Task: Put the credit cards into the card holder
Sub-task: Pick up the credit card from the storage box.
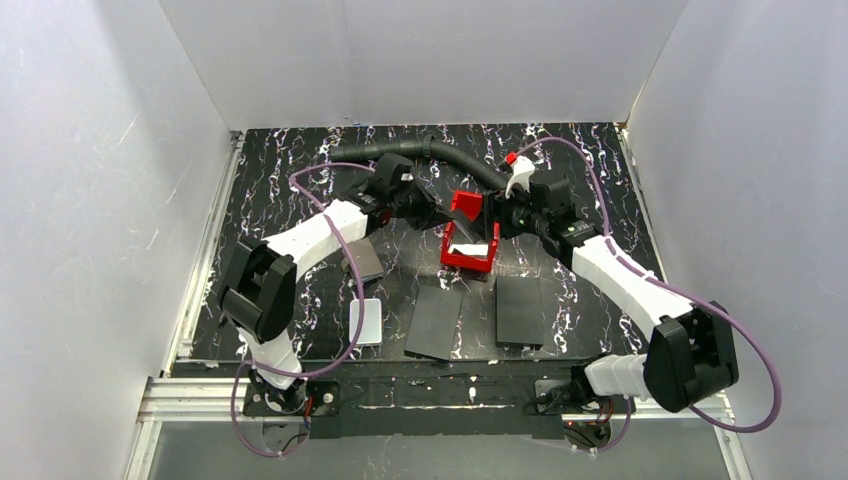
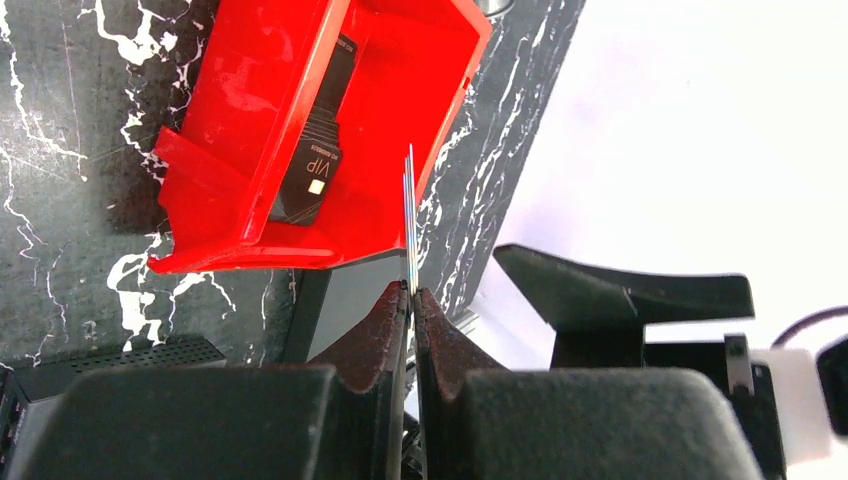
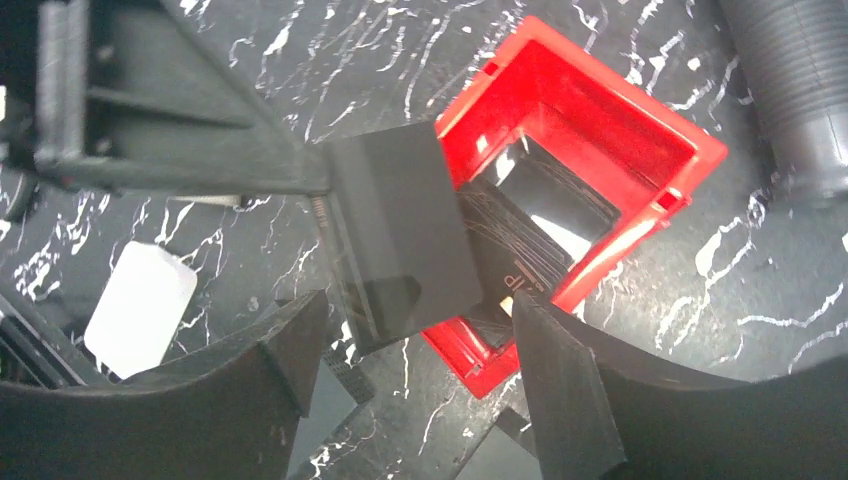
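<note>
1. Over the left rim of the red tray (image 1: 467, 264), the left gripper (image 2: 412, 296) has its fingers (image 2: 370, 335) pressed together on a thin pinch of credit cards (image 3: 395, 225). It grips them by one edge only and holds them up off the tray floor.
2. Inside the tray lie more fanned cards (image 2: 315, 170), dark-faced and aslant.
3. At the tray's right rim, the right gripper (image 3: 420, 305) has its fingers (image 3: 560, 390) spread wide. The free end of the held pinch sits in the gap and touches neither finger, as far as I can tell.
4. Well left of the tray, partly under the left arm, lies a flat grey-brown piece; I take the red tray, not this, to be the card holder (image 1: 364, 260).
5. Risk: several loose cards hang from one edge, so a nudge from a right finger could fan them or slide one out into the tray.
6. Risk: a lopsided close by the right gripper would twist the pack in the left grip, and skewed cards would likely jam at the holder's mouth.
7. Risk: swinging away low could clip the tray wall and drag the tray.
</note>
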